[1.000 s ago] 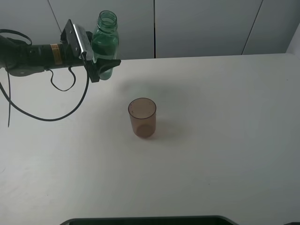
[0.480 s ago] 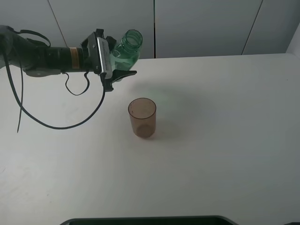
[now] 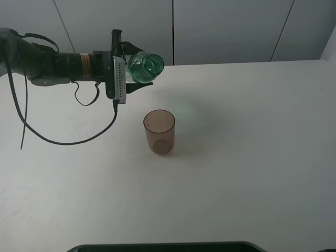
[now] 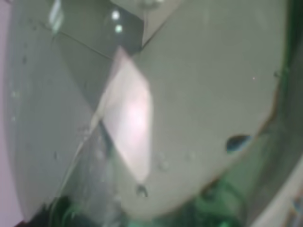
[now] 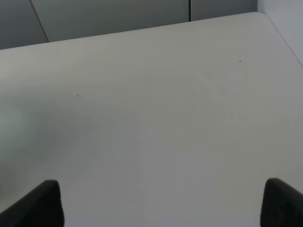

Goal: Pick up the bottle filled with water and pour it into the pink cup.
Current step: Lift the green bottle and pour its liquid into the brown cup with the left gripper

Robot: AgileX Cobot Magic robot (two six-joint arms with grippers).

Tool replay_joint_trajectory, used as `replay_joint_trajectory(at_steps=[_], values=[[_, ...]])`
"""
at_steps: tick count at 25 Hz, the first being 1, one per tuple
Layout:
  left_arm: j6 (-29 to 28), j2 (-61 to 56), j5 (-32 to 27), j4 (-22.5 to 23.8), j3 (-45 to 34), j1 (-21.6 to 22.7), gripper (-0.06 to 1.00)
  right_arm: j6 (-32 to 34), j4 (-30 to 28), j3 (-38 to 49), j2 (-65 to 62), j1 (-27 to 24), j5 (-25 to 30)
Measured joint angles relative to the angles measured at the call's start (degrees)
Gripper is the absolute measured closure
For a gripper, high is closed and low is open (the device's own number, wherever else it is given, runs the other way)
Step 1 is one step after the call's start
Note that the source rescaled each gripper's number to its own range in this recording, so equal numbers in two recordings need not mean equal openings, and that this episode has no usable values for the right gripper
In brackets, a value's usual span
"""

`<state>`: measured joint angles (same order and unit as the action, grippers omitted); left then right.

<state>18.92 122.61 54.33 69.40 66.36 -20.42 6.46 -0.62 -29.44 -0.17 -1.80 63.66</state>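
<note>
1. Open table [image 3: 252,157] all round the pink cup [image 3: 159,131], widest to its right.
2. Left arm [image 3: 58,65], tilted bottle [image 3: 145,67] and drooping cable [image 3: 67,143] block the back-left airspace.
3. Gap between bottle mouth and cup rim is open.

A white table [image 3: 252,157] stands before pale grey wall panels [image 3: 226,29] with dark seams.

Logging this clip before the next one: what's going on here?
The left end effector is shut on the bottle and holds it in the air, tipped nearly onto its side. The cup stands upright on the table, below the bottle in the high view. Whether the bottle's mouth is right over the cup cannot be told. No stream of water shows. The right end effector hangs open above the table, holding nothing.
</note>
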Motion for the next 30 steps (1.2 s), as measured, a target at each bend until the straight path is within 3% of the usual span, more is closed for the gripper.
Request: replay_joint_trajectory(at_steps=[11,20,30], values=[[11.8,0.0,-3.6,0.1,0.0,0.0,0.93,0.0,0.0,0.0,0.0,0.0,0.0],[14.3,0.0,-3.7,-0.1,0.0,-0.1,0.93,0.0,0.0,0.0,0.0,0.0,0.0],[20.1,0.0,-7.7,-0.6,0.0,-2.7,0.93,0.0,0.0,0.0,0.0,0.0,0.0]])
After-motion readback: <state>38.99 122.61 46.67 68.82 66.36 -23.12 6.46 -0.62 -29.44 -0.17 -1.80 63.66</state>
